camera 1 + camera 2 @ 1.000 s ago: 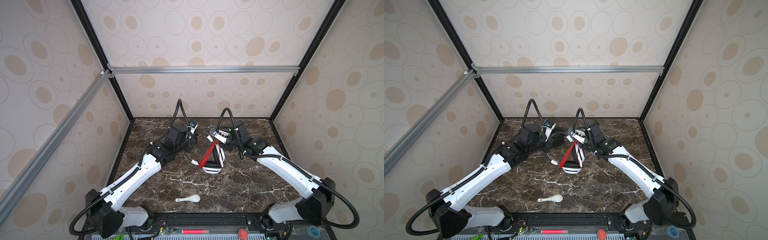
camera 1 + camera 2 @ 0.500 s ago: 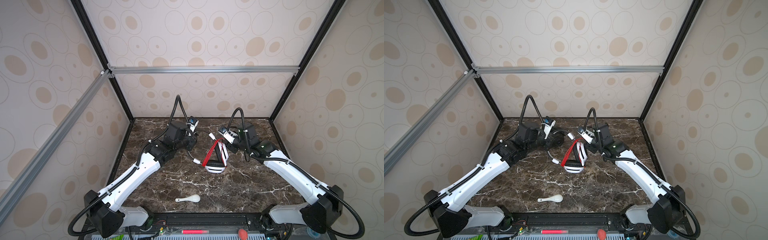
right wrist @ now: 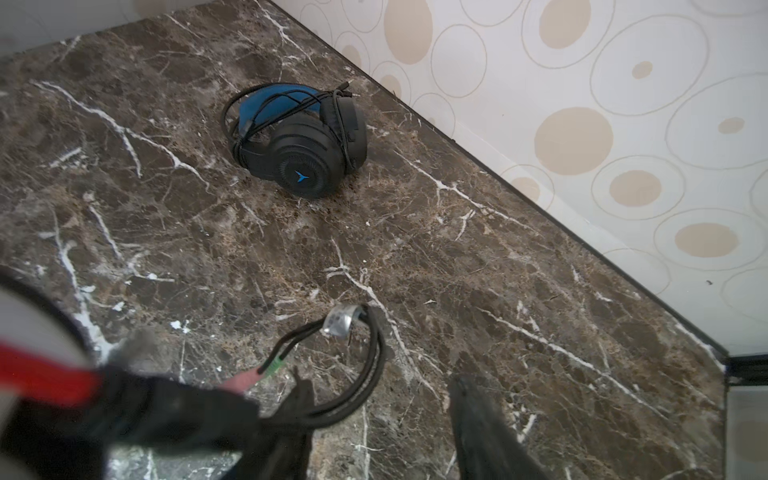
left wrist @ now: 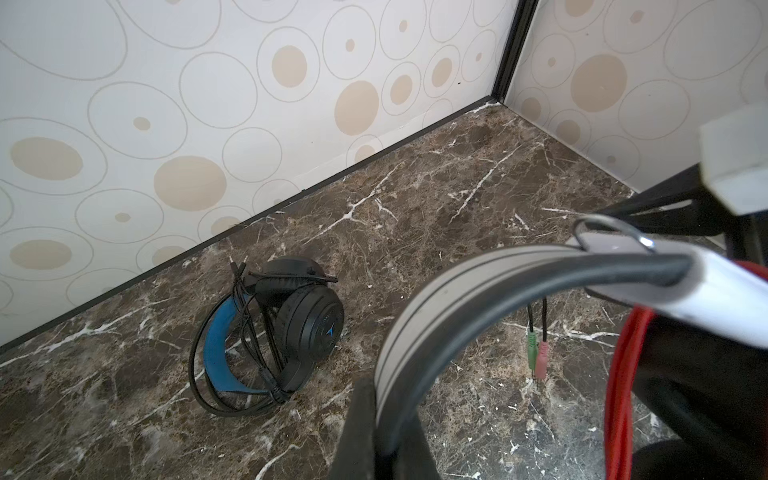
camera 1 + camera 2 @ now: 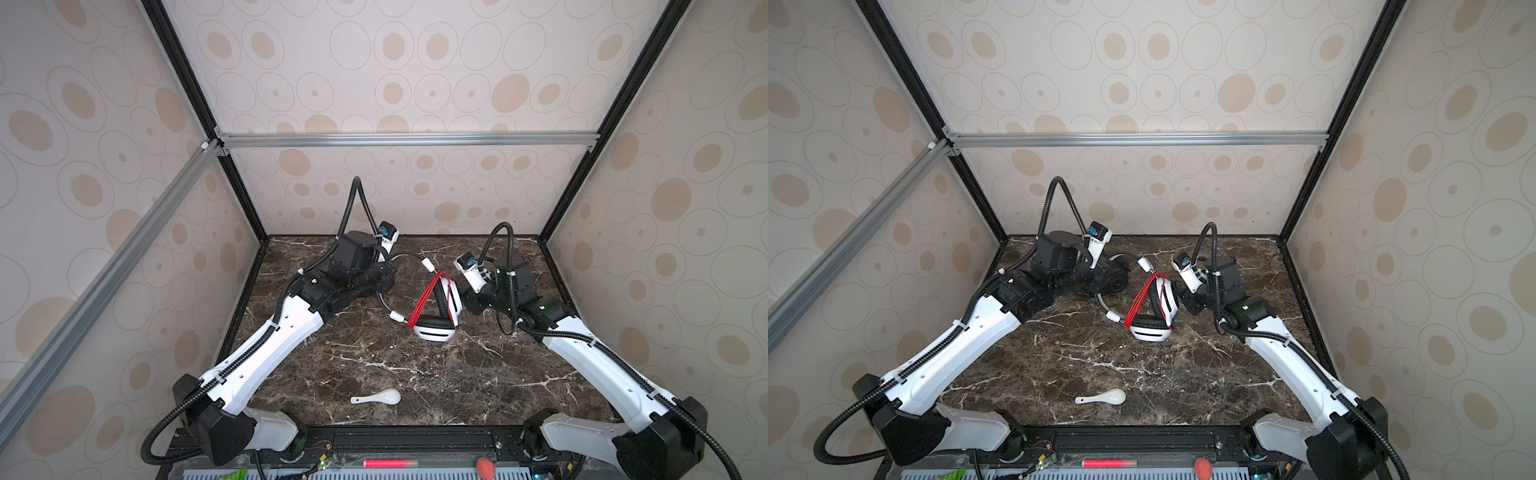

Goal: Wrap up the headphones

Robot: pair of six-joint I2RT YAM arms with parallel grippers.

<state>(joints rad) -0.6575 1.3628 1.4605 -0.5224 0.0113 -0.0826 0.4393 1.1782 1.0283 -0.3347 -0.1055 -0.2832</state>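
The right jaws are spreading and backing right, letting go of the red cord [image 5: 424,300] wound on the white headset [image 5: 434,333]; the left jaws are pinching its headband [image 4: 436,299]. Wrapping is looking done.

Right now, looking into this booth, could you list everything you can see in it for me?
white headphones: one, white with black earpads, middle of the table, lower earcup down.
red cord: one, red, several strands strung across the white headphones.
plugs: two, green and pink, on thin black leads beside the white headphones.
black headphones: one, black with a blue inner band and its thin black cord around it, by the back wall.
spoon: one, white, alone near the front edge.
table: one, dark brown marble with white veins.
left arm: one, white and black, jaws closed on the white headband.
right arm: one, white and black, jaws apart beside the white headphones.
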